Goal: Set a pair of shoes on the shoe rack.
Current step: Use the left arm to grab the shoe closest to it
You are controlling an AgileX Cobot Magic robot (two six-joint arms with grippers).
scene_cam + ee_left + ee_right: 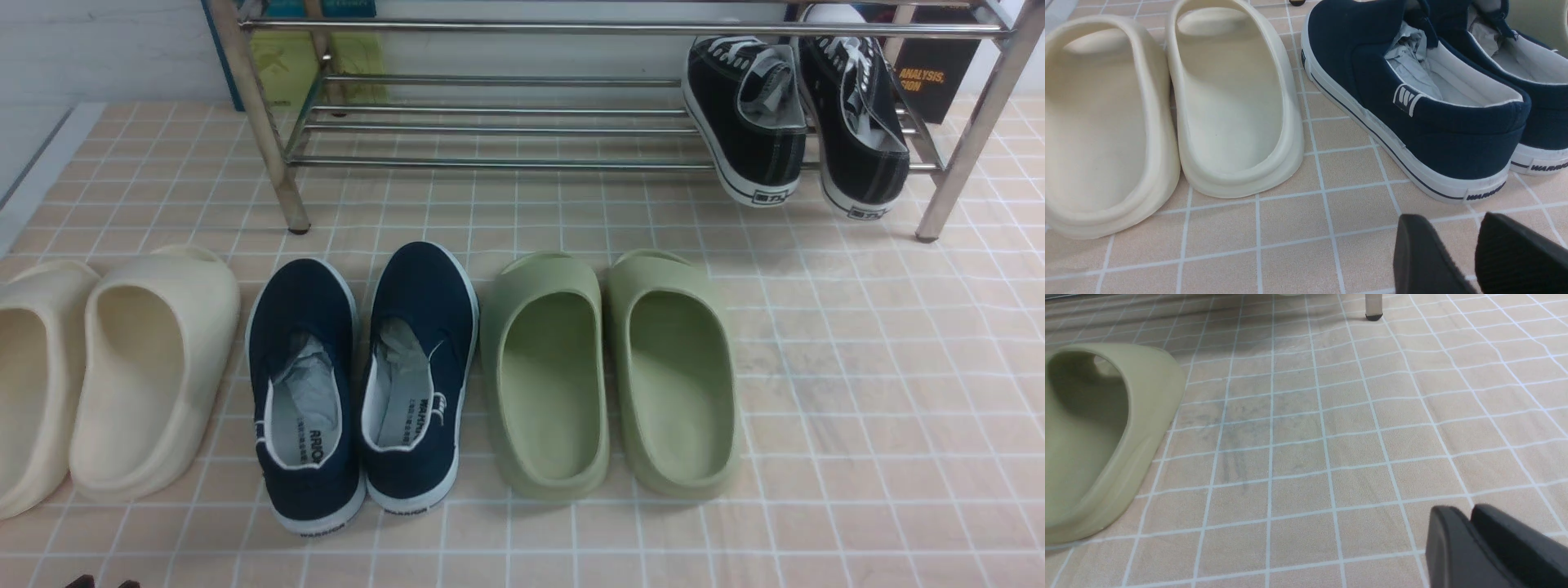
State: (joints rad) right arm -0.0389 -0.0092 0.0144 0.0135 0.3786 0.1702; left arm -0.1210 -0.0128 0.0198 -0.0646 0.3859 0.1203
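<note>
Navy blue canvas is covering the pair of shoes (363,384), with white rubber soles running round them, white lining and crumpled paper showing inside, and "WARRIOR" lettering on the heels. They are standing side by side on the tiled counter (857,367), heels toward the robot, between the cream slides (122,367) on their left and the green slides (612,376) on their right. Beyond them the chrome shoe rack (490,162) is carrying only the black lace-up sneakers (796,122) at its right end. The left gripper (1453,228) is hovering behind the right cream slide, its jaws standing partly apart and holding nothing. The right gripper (1468,516) is hanging over bare tiles to the right of the green slides, its jaws pressing together on nothing.
</note>
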